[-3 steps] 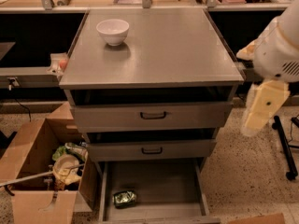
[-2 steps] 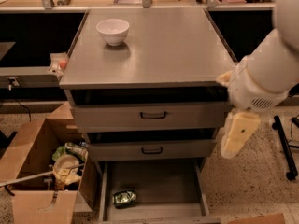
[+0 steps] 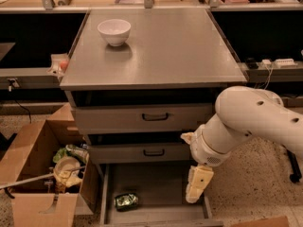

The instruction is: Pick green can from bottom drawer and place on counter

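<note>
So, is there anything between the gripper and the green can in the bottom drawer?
Nothing visible. The gripper hangs at the right side of the bottom drawer. The green can lies near the drawer's front left, and only bare drawer floor lies between them.

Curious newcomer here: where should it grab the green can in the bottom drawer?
Probably across its round middle, from above: the green can lies on its side near the bottom drawer's left wall. The end effector hangs over the drawer's right side.

Workshop, cluttered workbench (image 3: 118,0), metal drawer cabinet (image 3: 118,120), pincer (image 3: 194,196) over bottom drawer (image 3: 156,183)
</note>
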You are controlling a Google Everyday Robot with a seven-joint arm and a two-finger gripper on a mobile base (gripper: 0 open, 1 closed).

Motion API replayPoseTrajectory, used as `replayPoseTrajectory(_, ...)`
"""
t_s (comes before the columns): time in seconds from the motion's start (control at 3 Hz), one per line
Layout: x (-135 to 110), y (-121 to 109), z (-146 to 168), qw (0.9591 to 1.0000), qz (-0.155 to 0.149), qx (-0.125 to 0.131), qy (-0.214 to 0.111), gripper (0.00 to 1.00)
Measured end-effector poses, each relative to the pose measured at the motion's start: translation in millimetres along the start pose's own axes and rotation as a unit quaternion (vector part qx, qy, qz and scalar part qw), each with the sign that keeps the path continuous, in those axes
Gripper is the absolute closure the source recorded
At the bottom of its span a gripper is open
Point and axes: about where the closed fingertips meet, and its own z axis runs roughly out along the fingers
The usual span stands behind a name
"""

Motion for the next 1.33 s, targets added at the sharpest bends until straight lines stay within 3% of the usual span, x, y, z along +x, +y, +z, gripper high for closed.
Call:
replayPoseTrajectory(0.33,0,0,0,1.0,0.0,0.0,0.0,0.0)
replayPoseTrajectory(1.0,34,-29,136,0.998,-0.035,-0.022,-0.047,0.0)
replayPoseTrajectory(1.33,45,-37,204,0.9944,-0.046,-0.037,-0.088,0.0)
